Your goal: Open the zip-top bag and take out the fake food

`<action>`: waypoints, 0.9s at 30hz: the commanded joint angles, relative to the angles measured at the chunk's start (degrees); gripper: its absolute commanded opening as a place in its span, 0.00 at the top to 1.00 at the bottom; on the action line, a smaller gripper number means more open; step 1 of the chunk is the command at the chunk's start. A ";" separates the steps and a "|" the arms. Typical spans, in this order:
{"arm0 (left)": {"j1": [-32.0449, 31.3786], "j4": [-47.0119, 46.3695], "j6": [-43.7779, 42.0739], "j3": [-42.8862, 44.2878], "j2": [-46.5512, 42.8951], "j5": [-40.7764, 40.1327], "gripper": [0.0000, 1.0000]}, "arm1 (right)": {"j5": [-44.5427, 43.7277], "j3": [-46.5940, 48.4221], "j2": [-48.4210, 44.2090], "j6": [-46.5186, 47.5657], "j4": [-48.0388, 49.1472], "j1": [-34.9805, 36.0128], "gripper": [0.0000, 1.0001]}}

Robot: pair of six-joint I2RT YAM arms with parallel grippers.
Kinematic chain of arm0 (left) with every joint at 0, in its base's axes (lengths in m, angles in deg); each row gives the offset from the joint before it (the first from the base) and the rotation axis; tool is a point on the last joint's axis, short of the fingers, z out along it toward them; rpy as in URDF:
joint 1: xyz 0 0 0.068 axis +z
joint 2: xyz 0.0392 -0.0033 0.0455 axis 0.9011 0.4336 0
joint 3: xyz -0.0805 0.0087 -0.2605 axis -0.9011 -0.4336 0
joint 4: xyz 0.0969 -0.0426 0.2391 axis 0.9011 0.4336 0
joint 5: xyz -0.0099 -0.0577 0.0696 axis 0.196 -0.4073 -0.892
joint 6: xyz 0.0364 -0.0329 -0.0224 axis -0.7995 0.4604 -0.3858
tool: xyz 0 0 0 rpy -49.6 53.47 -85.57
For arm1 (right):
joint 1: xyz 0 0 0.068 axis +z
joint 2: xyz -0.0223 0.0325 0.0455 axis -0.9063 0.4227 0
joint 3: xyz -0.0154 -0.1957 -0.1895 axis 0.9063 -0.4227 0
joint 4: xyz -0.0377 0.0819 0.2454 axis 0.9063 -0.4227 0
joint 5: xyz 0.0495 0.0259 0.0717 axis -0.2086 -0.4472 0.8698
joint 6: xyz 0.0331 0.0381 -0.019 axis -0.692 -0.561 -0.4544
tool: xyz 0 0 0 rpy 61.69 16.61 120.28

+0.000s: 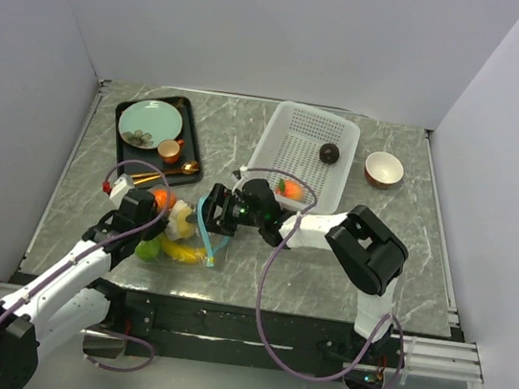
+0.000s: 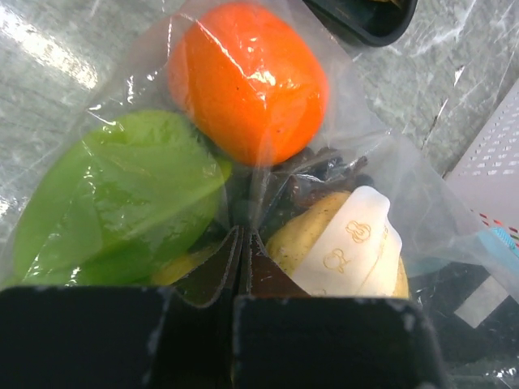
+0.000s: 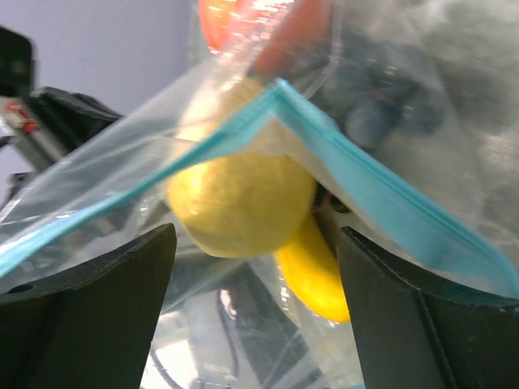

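Top camera: the bag (image 1: 186, 235) lies on the table (image 1: 423, 266) near the front edge, between your two grippers. It is clear plastic with a blue zip strip (image 1: 203, 228). Your left gripper (image 1: 144, 210) is at the bag's left side. Your right gripper (image 1: 222, 211) is at its right side, by the zip strip.

On the left wrist camera, your left gripper (image 2: 239, 304) is closed tight on a fold of the bag (image 2: 405, 203). Through the plastic you see an orange (image 2: 247, 81), a lime (image 2: 113, 194), dark grapes (image 2: 324, 172) and a lemon (image 2: 312, 239) partly covered by a white printed wrapper.

On the right wrist camera, your right gripper (image 3: 255, 235) has its two fingers (image 3: 89, 312) wide apart and pinches nothing. The zip strip (image 3: 381, 203) runs across in front of them. The lemon (image 3: 239, 198) and a banana (image 3: 312, 271) sit just behind it, inside the bag.

Farther back, a white basket (image 1: 311, 134) holds a brown ball (image 1: 329, 152) and a peach (image 1: 289, 188), both out of the bag.
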 commanded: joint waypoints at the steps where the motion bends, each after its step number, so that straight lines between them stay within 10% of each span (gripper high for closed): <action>1: -0.07 -3.61 0.18 -1.58 -0.57 3.30 0.99 | 0.90 0.28 0.66 -2.01 6.40 0.84 0.12; 13: -0.15 -7.31 -1.40 -3.43 -2.24 6.11 0.99 | -0.68 5.30 4.26 0.02 0.68 2.69 0.13; 27: -0.15 0.34 5.01 -1.67 -2.15 -3.47 0.99 | -10.00 -3.13 -8.30 7.49 -7.13 2.43 0.53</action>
